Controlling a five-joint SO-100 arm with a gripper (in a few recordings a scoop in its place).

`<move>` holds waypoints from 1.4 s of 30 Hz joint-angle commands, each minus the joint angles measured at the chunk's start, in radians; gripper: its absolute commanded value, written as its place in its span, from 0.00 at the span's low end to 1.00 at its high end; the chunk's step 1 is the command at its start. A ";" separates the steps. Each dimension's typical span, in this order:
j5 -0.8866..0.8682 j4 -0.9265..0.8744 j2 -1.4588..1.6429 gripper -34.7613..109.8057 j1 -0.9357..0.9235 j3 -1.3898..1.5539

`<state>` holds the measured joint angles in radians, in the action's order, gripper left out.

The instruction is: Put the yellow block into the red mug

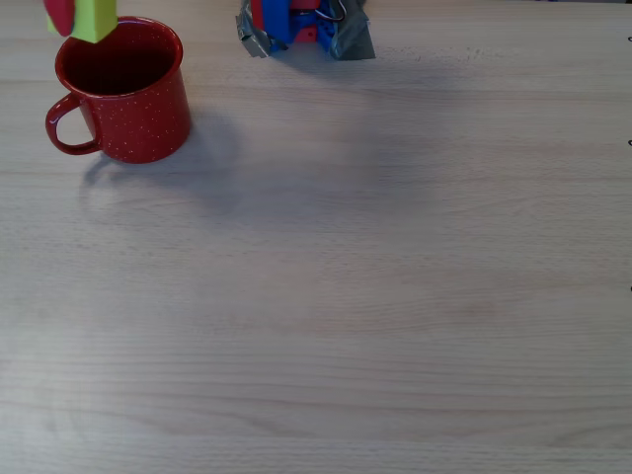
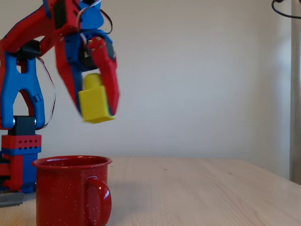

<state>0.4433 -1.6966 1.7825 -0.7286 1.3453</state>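
Two cameras cover this moment. From the overhead view, the yellow block [image 1: 95, 18] sits at the frame's 11 o'clock corner, with a sliver of a red gripper finger [image 1: 60, 14] pressed against its 9 o'clock side. The block overlaps the rim of the red mug [image 1: 133, 99] at the mug's 11 o'clock edge, so it looks offset toward that rim and not centred over the opening. The mug's handle points to 9 o'clock, and its dark interior appears empty. The arm's base [image 1: 301, 25] stands at 12 o'clock on the wooden table [image 1: 395, 296], well apart from the mug.

In the fixed view from the side, the gripper [image 2: 94, 110] is clenched on the yellow block [image 2: 95, 104], one red finger on either side. The block is tilted, its stud aimed toward 11 o'clock, and it hangs clear above the red mug [image 2: 70, 190], which stands upright at 6 o'clock from it with open air between them. The mug's handle faces the camera here, and its interior cannot be seen from this angle.

My judgement: the coming move turns on centring the block over the mouth before release, since the overhead view suggests it rides near the rim; a drop from there could clip the edge and bounce out.
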 commanded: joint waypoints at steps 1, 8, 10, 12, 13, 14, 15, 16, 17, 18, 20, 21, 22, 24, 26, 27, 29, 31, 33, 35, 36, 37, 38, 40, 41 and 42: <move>0.021 -0.038 0.094 0.24 -0.057 -0.005; 0.040 -0.038 0.091 0.24 -0.126 0.064; 0.049 -0.029 0.087 0.24 -0.123 0.091; 0.057 -0.023 0.084 0.24 -0.112 0.120; 0.057 -0.014 0.084 0.24 -0.106 0.140; 0.057 -0.005 0.084 0.24 -0.100 0.161; 0.057 0.008 0.084 0.24 -0.095 0.184; 0.057 0.025 0.083 0.24 -0.091 0.209; 0.055 0.043 0.083 0.24 -0.087 0.232; 0.057 0.061 0.081 0.24 -0.083 0.255; 0.057 0.100 0.080 0.24 -0.080 0.298; 0.055 0.117 0.078 0.24 -0.078 0.314; 0.055 0.133 0.077 0.24 -0.075 0.328; 0.057 0.163 0.072 0.24 -0.074 0.351; 0.060 0.187 0.066 0.24 -0.074 0.370; 0.060 0.195 0.063 0.24 -0.075 0.374; 0.064 0.207 0.058 0.24 -0.077 0.380; 0.071 0.210 0.054 0.24 -0.077 0.385; 0.081 0.215 0.049 0.25 -0.077 0.391; 0.098 0.221 0.044 0.30 -0.077 0.399; 0.104 0.222 0.044 0.33 -0.075 0.403; 0.109 0.224 0.044 0.35 -0.075 0.407; 0.110 0.224 0.044 0.37 -0.075 0.410; 0.110 0.225 0.044 0.39 -0.075 0.410; 0.110 0.225 0.044 0.40 -0.075 0.410; 0.110 0.227 0.044 0.40 -0.075 0.410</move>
<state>0.5262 -1.4742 1.7794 -0.7977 1.7687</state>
